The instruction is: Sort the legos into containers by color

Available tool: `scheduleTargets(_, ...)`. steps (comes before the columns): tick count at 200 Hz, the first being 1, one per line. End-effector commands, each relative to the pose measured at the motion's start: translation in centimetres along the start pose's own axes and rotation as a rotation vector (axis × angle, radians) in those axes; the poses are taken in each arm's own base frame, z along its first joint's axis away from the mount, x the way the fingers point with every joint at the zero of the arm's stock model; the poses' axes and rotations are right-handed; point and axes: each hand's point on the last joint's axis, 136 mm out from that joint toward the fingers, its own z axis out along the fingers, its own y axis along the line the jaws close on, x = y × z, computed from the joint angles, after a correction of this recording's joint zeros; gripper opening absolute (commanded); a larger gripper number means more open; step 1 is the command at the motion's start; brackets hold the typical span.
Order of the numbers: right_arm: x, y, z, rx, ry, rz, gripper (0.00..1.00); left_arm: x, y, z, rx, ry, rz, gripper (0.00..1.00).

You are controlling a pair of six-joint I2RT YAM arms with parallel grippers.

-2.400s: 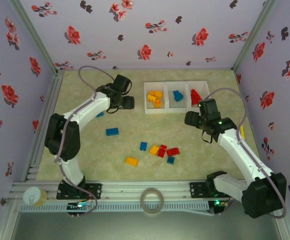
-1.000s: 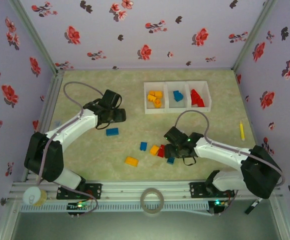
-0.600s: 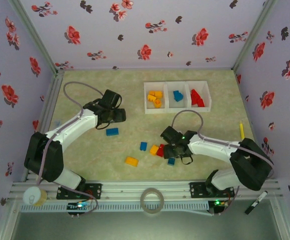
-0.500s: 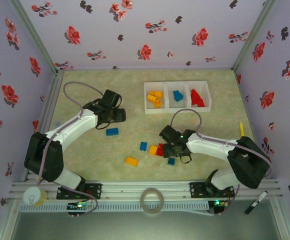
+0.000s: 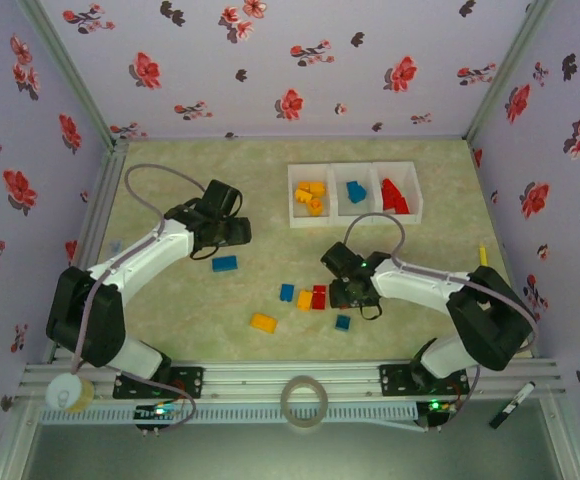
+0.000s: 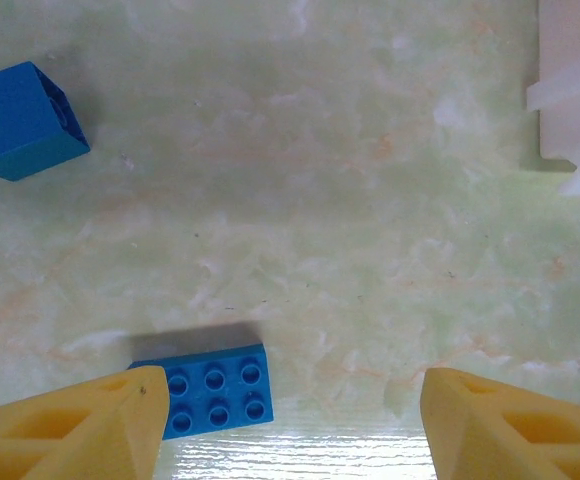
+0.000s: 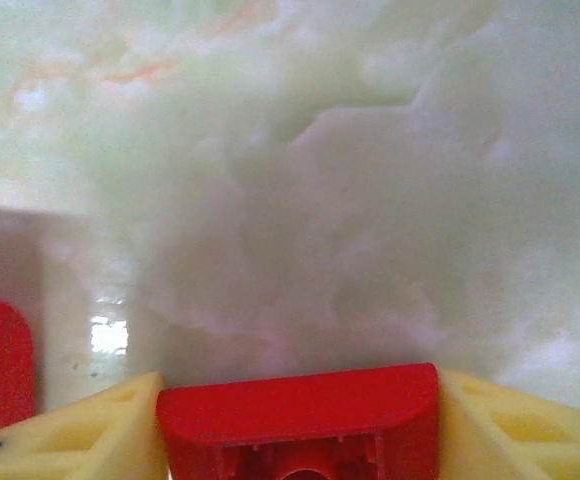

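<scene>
Pale green marbled tabletop [image 5: 170,180]. At rear, ctr-right: white 3-compartment tray [image 5: 333,200], flat on it. Loose on surface:
- blue 2x4 brick [image 5: 224,263] left of ctr, blue cube [image 6: 20,120] near it
- small blue brick [image 5: 287,292], orange brick [image 5: 305,299] & red brick [image 5: 319,296] close in a row at ctr
- 2nd red brick [image 7: 298,415] just beside, not loose but between right gripper's fingers, contact w/ top unclear
- orange-yellow brick [image 5: 263,322] & blue square brick [image 5: 342,322] nearer front
- yellow stick [image 5: 483,258] by right edge

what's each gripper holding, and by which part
The right gripper pinches a red lego brick across its two opposite ends. The left gripper, open near a blue brick, holds nothing.
</scene>
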Motion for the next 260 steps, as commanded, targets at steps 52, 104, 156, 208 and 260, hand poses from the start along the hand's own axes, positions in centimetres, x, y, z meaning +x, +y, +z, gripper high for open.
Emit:
scheduleTargets(52,-10.1,-4.4,-3.3,-0.025,-0.201,0.166,0.55,-0.1,0.2,-0.8,-0.001,-0.023,-0.013,0.68)
scheduleTargets(104,-21.9,-10.4,-9.1,-0.007,-0.402,0.266,0.54,0.4,0.1,-1.1,0.013,-0.024,-0.01,0.68)
scheduleTargets(156,-30.9,-14.2,-9.0,-0.016,-0.462,0.36,0.54,0.3,-0.3,-1.2,0.021,-0.029,-0.008,0.67)
scheduleTargets(208,-35.5,-16.4,-4.8,-0.028,-0.414,0.437,0.6,0.5,-0.6,-1.5,0.024,-0.025,0.003,0.67)
scheduleTargets(260,-35.7,-16.5,-4.8,-0.042,-0.407,0.434,0.75,0.4,-1.3,-1.7,0.034,-0.024,0.024,0.69)
